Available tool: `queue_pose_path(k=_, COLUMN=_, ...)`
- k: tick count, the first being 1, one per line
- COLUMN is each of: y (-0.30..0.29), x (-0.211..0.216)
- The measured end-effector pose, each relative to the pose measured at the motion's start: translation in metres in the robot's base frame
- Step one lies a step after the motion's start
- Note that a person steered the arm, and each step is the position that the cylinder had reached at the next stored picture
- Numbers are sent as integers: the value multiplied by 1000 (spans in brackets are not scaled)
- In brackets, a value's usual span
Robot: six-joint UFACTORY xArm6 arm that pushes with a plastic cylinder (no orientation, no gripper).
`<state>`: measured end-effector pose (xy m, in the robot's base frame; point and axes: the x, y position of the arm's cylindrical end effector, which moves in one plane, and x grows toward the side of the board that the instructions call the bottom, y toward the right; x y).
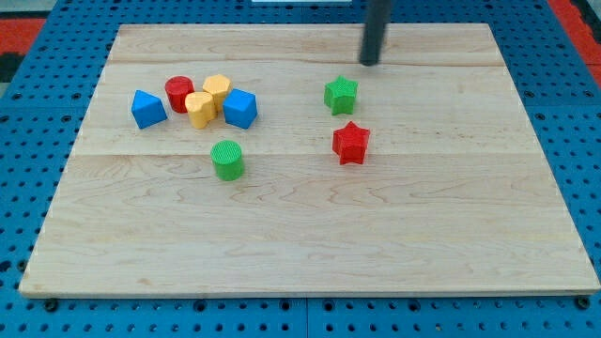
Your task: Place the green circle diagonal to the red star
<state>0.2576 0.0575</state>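
Note:
The green circle is a short green cylinder standing left of the board's middle. The red star lies right of the middle, well apart from the circle. A green star sits just above the red star. My tip is near the view's top, above and slightly right of the green star, touching no block. It is far to the upper right of the green circle.
A cluster sits at the upper left: a blue block, a red cylinder, two yellow blocks and a blue cube. The wooden board lies on a blue pegboard.

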Motion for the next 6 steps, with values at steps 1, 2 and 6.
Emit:
queue_pose_path(k=1, y=-69, x=61)
queue_pose_path(k=2, y=-103, x=109)
queue_pose_path(k=6, y=-70, x=228)
